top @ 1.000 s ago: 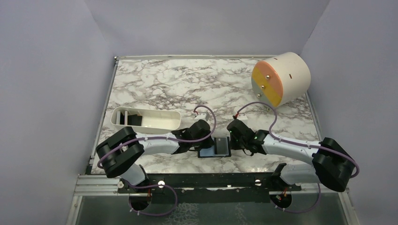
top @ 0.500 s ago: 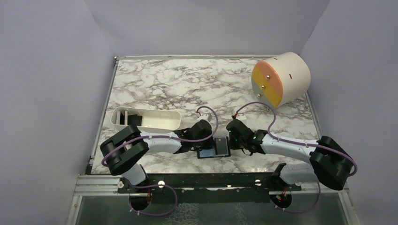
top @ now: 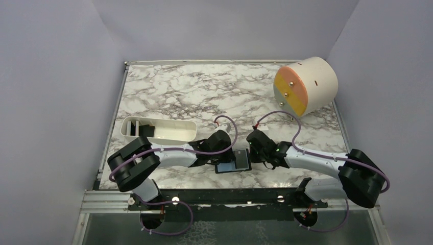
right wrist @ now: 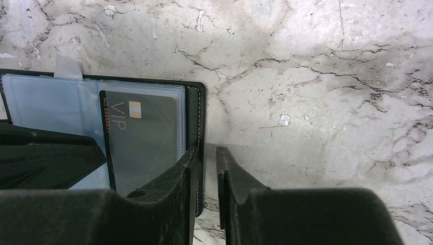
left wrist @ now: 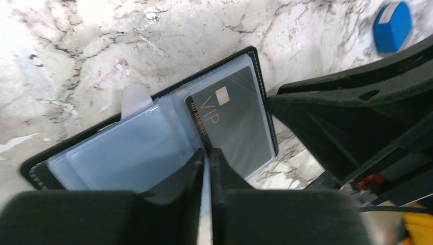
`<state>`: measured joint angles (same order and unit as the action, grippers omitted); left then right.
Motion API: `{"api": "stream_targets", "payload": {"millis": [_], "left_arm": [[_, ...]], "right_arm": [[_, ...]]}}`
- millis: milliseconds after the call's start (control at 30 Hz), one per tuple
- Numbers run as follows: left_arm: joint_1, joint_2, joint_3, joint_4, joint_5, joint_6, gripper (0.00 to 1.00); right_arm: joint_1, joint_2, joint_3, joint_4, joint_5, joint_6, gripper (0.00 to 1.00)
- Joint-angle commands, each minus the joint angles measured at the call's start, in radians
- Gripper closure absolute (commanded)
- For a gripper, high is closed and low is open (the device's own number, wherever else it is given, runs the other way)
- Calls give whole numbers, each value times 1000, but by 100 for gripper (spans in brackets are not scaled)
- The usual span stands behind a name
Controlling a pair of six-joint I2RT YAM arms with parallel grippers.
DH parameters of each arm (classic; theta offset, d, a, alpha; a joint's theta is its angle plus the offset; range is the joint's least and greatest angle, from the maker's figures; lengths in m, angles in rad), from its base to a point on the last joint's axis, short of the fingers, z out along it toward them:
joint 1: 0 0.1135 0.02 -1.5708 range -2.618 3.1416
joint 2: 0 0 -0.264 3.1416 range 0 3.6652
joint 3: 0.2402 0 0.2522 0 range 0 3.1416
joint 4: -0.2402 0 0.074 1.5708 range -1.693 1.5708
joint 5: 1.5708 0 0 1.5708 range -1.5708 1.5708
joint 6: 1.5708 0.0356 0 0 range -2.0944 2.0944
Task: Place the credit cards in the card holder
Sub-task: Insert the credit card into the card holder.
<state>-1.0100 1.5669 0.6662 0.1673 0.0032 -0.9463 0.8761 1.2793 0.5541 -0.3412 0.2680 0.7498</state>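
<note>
Left end effector [left wrist: 206, 152] sits with its fingers drawn almost together, only a slit between them, and its tips at the near left edge of a dark VIP card [left wrist: 235, 122]. Whether it pinches that edge or merely rests against it cannot be told. The VIP card lies in the right-hand clear sleeve of the card holder [left wrist: 122, 148], which is spread open and flat on the desk [top: 204, 92] between the two arms, near the front edge. Lying open and flat, the holder exposes its sleeves from above, and the left tips at the card's edge look placed to seat it.

The right end effector [right wrist: 207, 150] is narrowed to a small gap with the holder's black right rim running into it. It appears to be clamping the cover so the holder neither slides nor folds shut.

More dark cards [top: 142, 130] wait in a white tray [top: 176, 133] to the left, near the left arm, so the task looks only partly done.

The desk is white marble-patterned with grey veins and looks smooth, which is probably why the holder needs pinning. Nothing lies just beyond the right end effector. A pale drum [top: 306, 84] with an orange-and-yellow face stands at the far right corner. Plain lavender walls [top: 51, 76] close in the desk on three sides.
</note>
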Motion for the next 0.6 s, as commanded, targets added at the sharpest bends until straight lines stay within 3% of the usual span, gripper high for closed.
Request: {"api": "stream_targets", "payload": {"millis": [0,100,233,567], "left_arm": [[2,-89,66,-102,-77,78,77],[20,-142,109,-197,-143,145,62],[75,-199,173,-309,-196,229,51],[435,-324,266,-570,-235,497,49]], "right_arm": [[6,-53,19,-19,14,-9,78],[6,-91,20,-31,18,-16,74],[6,-134,20,-36,14,-30,71],[6,-234,13,-32,10,-64,67]]}}
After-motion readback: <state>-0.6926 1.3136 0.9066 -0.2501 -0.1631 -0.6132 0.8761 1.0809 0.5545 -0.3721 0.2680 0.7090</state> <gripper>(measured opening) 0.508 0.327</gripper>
